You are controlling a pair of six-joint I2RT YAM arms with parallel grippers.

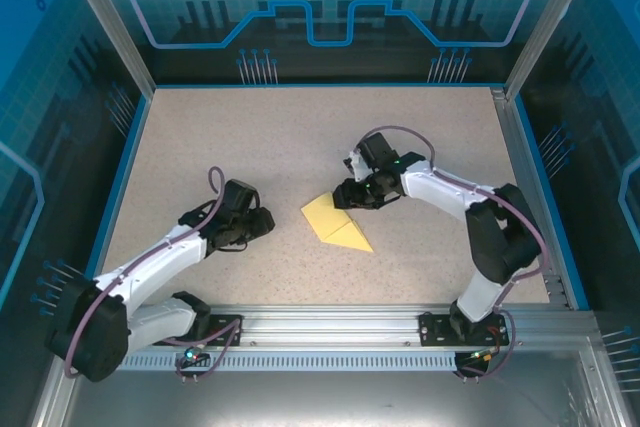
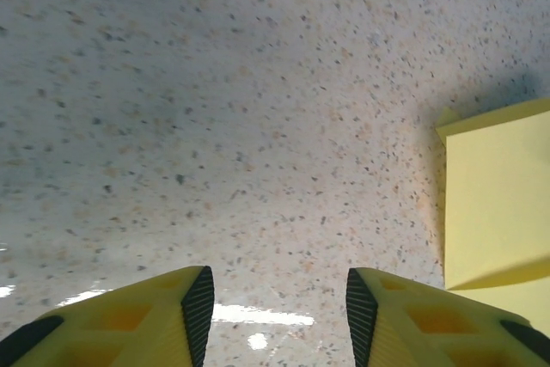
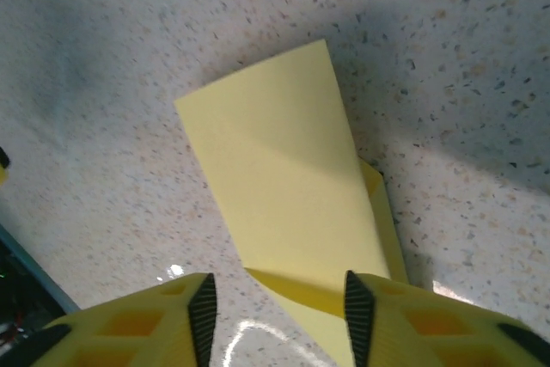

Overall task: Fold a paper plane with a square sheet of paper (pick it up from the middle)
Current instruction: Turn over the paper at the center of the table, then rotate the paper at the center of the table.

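The yellow paper (image 1: 335,222) lies partly folded on the speckled counter (image 1: 300,137), near the middle and a little toward the near edge, between the two arms. From above it reads as a flat, angular shape with a crease across it and a triangular part pointing to the near right. The left arm (image 1: 160,257) reaches in from the near left, and the left jaws stand just left of the paper, apart from it. In the left wrist view their yellow fingers (image 2: 137,315) with black pads are moderately parted over bare counter, with nothing between them, while the paper (image 2: 498,204) sits off to the right edge, one corner nearest and a folded edge showing lower down. The right arm (image 1: 440,187) curves in from the near right, and the right jaws hang at the paper's far edge. In the right wrist view their fingers (image 3: 129,324) are likewise moderately parted and grip nothing; the paper (image 3: 284,186) stretches away beyond the gap as a long flat panel, and a shadowed fold crosses it just ahead of the fingertips, with a second layer peeking out along its right side.
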